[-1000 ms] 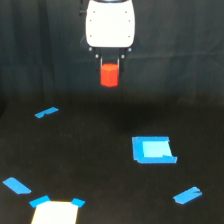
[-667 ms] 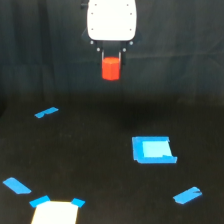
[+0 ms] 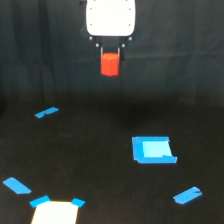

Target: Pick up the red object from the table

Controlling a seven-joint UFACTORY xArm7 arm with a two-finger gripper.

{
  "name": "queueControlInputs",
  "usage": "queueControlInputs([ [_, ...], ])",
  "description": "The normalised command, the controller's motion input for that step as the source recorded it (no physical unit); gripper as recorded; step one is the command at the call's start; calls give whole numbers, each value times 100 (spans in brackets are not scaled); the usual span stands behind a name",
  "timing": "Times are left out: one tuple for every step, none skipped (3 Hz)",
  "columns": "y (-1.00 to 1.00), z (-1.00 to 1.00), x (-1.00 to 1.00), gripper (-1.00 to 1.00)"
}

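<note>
The red object [image 3: 109, 64] is a small red-orange stubby block held in the air, well above the black table [image 3: 100, 165]. My gripper [image 3: 110, 56] hangs below its white head [image 3: 110, 18] at the top centre of the exterior view. Its dark fingers [image 3: 101, 51] are shut on the block's upper sides. The block's top is partly hidden between the fingers.
Blue tape strips lie on the table at the left [image 3: 46, 112], lower left [image 3: 16, 185] and lower right [image 3: 187, 195]. A blue-edged pale square [image 3: 153, 149] lies right of centre. Another pale patch with blue corners [image 3: 55, 212] sits at the bottom edge. A dark curtain hangs behind.
The gripper has risen with the red block in it. The tape pieces have not moved.
</note>
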Motion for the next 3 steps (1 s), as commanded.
queueControlInputs([
  [-5, 15, -24, -100],
  [-22, 18, -5, -100],
  [-8, 17, -20, -100],
])
